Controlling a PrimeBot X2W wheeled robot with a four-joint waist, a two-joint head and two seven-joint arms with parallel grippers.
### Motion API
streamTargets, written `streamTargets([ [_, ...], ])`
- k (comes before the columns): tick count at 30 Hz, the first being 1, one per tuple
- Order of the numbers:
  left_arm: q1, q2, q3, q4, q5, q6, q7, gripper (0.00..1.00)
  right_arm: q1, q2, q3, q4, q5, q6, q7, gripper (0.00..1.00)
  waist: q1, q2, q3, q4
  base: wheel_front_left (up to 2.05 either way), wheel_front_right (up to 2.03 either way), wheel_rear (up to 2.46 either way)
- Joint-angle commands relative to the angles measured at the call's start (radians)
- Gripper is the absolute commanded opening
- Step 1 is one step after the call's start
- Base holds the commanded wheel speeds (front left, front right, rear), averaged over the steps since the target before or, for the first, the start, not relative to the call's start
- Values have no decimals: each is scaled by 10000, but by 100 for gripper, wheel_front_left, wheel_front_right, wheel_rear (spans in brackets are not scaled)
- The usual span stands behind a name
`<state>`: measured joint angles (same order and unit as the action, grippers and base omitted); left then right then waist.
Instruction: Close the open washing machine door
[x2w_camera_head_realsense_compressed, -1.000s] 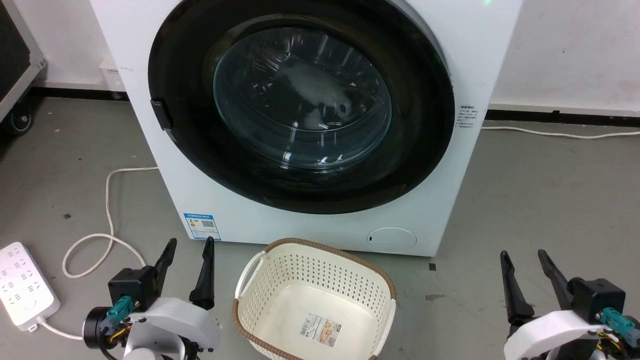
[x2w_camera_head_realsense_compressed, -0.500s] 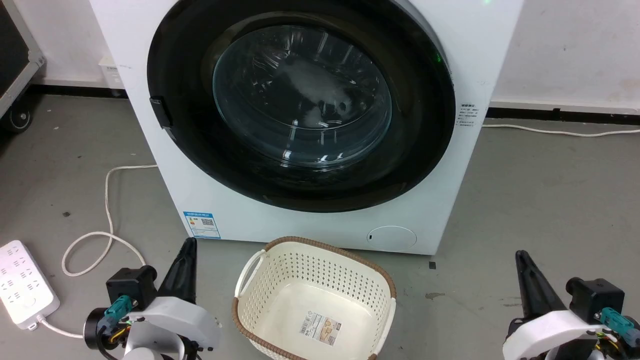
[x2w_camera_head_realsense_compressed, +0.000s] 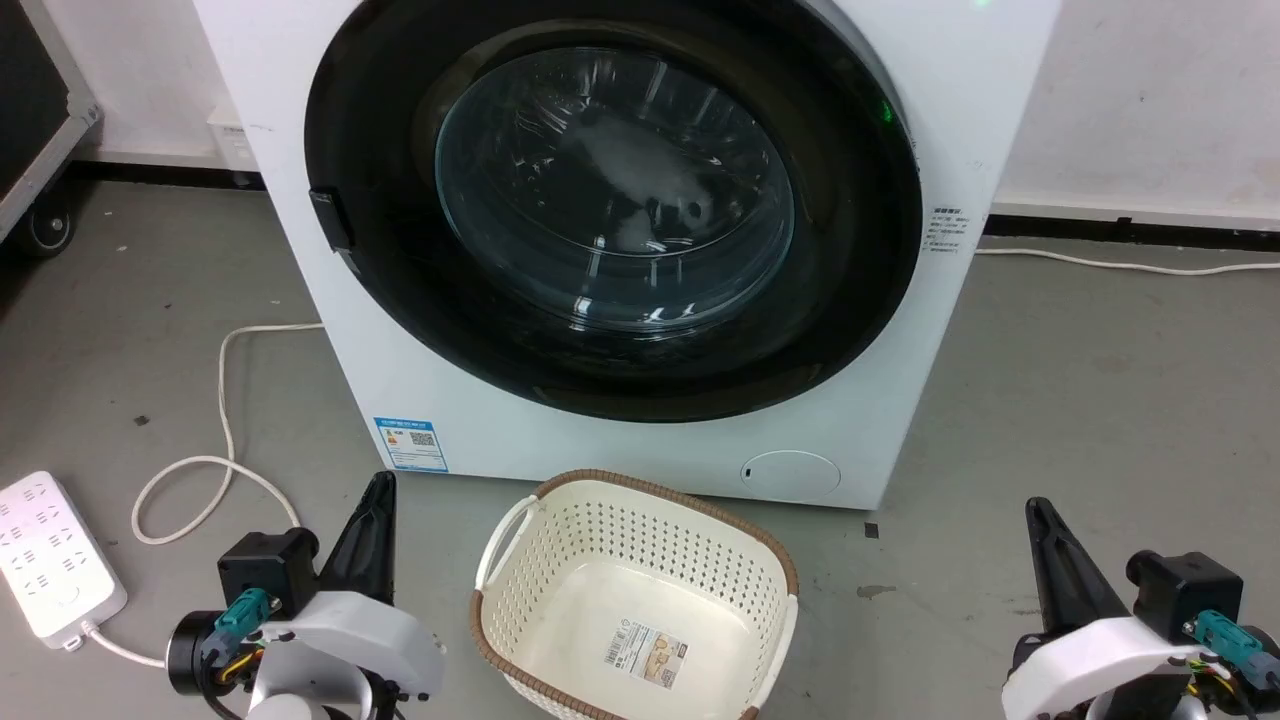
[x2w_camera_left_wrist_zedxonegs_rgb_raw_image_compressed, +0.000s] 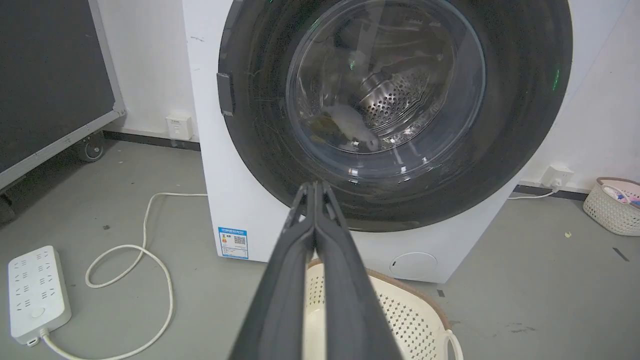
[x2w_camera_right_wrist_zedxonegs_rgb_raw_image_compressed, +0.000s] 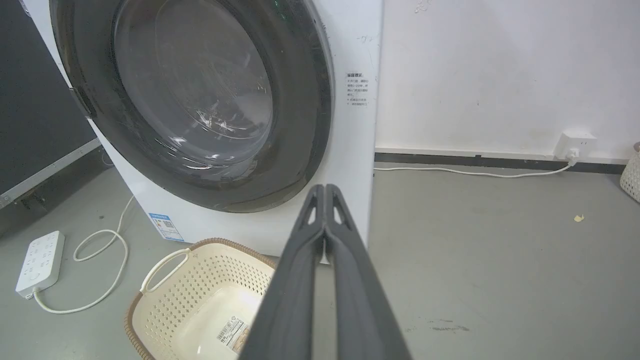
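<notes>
The washing machine (x2w_camera_head_realsense_compressed: 430, 390) is a big white box with a blue label at its lower left. Its black-rimmed round door (x2w_camera_head_realsense_compressed: 860, 250) with the clear domed window lies flat against the front, latch tab at its left rim. The left wrist view shows the door (x2w_camera_left_wrist_zedxonegs_rgb_raw_image_compressed: 520, 115) with the steel drum behind the glass; the right wrist view shows the door (x2w_camera_right_wrist_zedxonegs_rgb_raw_image_compressed: 300, 100) from the side. My left gripper (x2w_camera_head_realsense_compressed: 378, 495) is shut and empty at lower left, well short of the machine. My right gripper (x2w_camera_head_realsense_compressed: 1036, 512) is shut and empty at lower right. Their closed fingers show as left gripper (x2w_camera_left_wrist_zedxonegs_rgb_raw_image_compressed: 314, 187) and right gripper (x2w_camera_right_wrist_zedxonegs_rgb_raw_image_compressed: 325, 190).
A cream perforated basket (x2w_camera_head_realsense_compressed: 640, 490) with a brown rim stands on the floor before the machine, between my arms. A white power strip (x2w_camera_head_realsense_compressed: 55, 565) and looped cable (x2w_camera_head_realsense_compressed: 225, 420) lie at left. A black wheeled case (x2w_camera_head_realsense_compressed: 40, 110) stands far left. Grey floor spreads to the right.
Both grippers went from open to shut over the last second. The camera has shifted slightly, moving the whole picture a little to the right. The door has not moved.
</notes>
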<state>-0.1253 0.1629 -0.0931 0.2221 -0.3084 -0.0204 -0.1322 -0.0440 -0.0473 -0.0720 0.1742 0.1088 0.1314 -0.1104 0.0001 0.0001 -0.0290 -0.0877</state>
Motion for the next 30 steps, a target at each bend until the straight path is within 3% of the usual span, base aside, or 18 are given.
streamTargets([
  [1,125,-58,38,-89,95,28,23,0,59,-4,31,-107,-75,-1,29,0,0,-1,3,10,0,0,0],
  [30,427,-344,278,-661,896,75,371,0,161,-11,216,-545,-346,-3,317,0,-1,-1,80,242,0,0,0],
])
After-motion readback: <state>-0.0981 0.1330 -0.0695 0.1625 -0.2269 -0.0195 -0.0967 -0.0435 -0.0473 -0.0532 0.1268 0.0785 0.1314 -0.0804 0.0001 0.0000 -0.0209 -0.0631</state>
